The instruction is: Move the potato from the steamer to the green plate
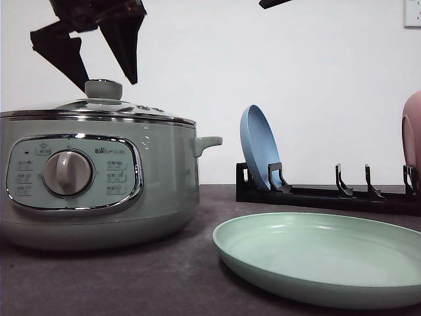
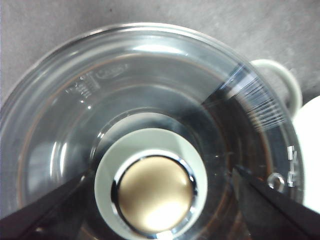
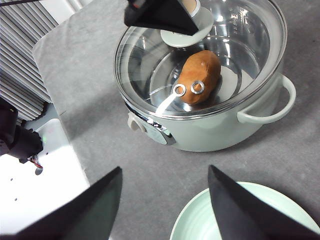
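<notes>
Nearest, the green plate [image 1: 316,260] lies empty on the tabletop [image 1: 131,283], right of the steamer [image 1: 99,178]. Above it the right gripper [image 3: 162,200] hangs with fingers spread wide, holding nothing. Farther left, the potato [image 3: 200,75] rests inside the steamer beneath the glass lid [image 3: 240,45], its long axis slanting across the pot. The left gripper [image 2: 160,200] hovers straight above the lid knob [image 2: 152,192], fingers [image 2: 40,215] open on either side, not touching. The left arm is nearer; the lid likely comes off first.
</notes>
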Robot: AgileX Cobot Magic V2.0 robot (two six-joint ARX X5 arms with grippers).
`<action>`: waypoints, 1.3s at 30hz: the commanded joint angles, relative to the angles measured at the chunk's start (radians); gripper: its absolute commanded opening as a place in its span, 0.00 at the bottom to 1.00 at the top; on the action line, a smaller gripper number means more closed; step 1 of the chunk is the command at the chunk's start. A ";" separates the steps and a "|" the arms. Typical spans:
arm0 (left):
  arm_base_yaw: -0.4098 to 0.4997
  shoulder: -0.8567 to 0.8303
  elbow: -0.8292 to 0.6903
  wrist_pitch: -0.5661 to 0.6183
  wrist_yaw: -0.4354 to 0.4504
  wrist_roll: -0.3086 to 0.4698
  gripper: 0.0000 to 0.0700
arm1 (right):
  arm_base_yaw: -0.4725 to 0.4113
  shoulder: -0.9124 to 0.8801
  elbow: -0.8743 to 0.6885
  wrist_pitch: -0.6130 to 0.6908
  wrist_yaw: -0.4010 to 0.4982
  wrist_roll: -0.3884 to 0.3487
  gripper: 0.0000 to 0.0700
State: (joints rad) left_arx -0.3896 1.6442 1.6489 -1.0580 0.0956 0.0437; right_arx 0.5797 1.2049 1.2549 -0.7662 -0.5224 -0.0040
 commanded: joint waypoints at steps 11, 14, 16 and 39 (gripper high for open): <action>-0.005 0.027 0.029 0.006 -0.029 0.016 0.78 | 0.007 0.010 0.021 0.006 0.000 -0.015 0.48; -0.005 0.033 0.029 0.004 -0.029 0.016 0.78 | 0.007 0.010 0.021 0.006 0.000 -0.015 0.48; -0.005 0.039 0.029 0.001 -0.029 0.016 0.78 | 0.007 0.010 0.021 0.006 0.000 -0.015 0.48; -0.014 0.043 0.029 -0.030 -0.029 0.002 0.29 | 0.007 0.010 0.021 0.006 0.007 -0.015 0.48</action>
State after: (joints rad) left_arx -0.3977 1.6691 1.6521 -1.0778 0.0611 0.0469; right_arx 0.5797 1.2049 1.2549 -0.7666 -0.5177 -0.0040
